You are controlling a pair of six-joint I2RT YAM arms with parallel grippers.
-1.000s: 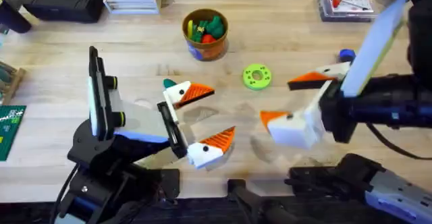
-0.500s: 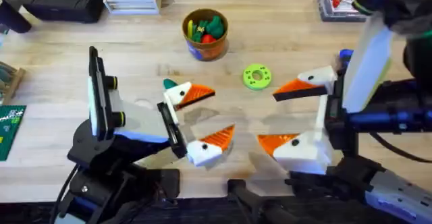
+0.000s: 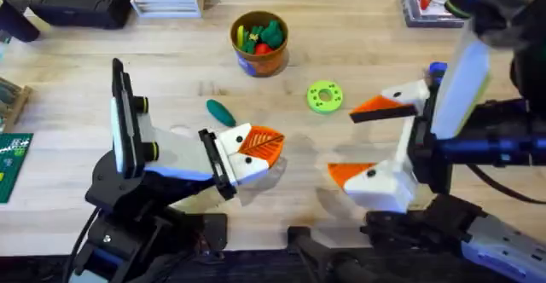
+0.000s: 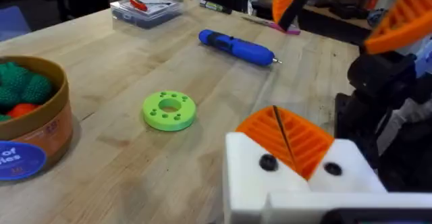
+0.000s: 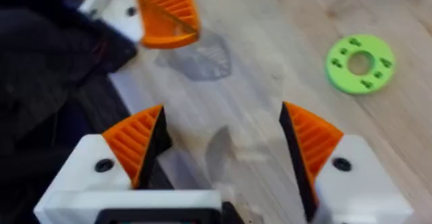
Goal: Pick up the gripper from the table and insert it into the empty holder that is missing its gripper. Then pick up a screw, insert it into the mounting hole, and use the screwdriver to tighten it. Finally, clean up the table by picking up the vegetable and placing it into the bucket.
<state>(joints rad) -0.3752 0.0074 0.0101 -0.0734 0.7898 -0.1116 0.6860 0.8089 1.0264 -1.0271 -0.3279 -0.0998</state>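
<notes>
The screwdriver point(image 3: 437, 68) lies half hidden behind the right claw point(image 3: 367, 140).

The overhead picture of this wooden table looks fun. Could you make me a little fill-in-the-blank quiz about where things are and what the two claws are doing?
1. The left claw, white with orange ribbed pads, has its fingers ____.
2. The right claw has its fingers ____.
3. The small dark teal-green toy vegetable lies on the ____, not in the round ochre-brown bucket.
4. The blue cylindrical screwdriver lies on the light wood table, held by ____ claw.

Missing words: shut; open; table; neither
</notes>
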